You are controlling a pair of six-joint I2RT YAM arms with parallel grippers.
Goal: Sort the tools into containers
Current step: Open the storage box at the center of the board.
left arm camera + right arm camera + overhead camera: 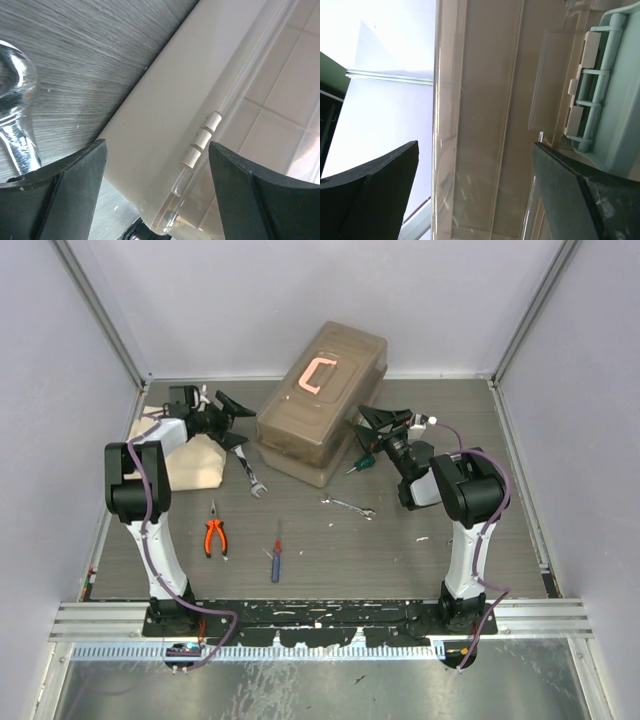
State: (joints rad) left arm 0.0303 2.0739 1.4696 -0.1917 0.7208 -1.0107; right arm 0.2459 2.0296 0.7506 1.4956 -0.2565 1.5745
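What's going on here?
The left gripper and right gripper are both open and hold nothing, one at each side of a brown toolbox with its lid down. No tool looks put away. The left wrench, right wrench, pliers, blue-red screwdriver and green screwdriver lie loose on the table. A tan tray sits by the left arm.

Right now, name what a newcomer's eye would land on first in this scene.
The brown translucent toolbox at the back centre of the table draws the eye first, with its salmon-pink handle glowing on the lid. The left gripper and right gripper, both open, flank it. Nearer the arms, the orange-handled pliers stand out among the scattered tools.
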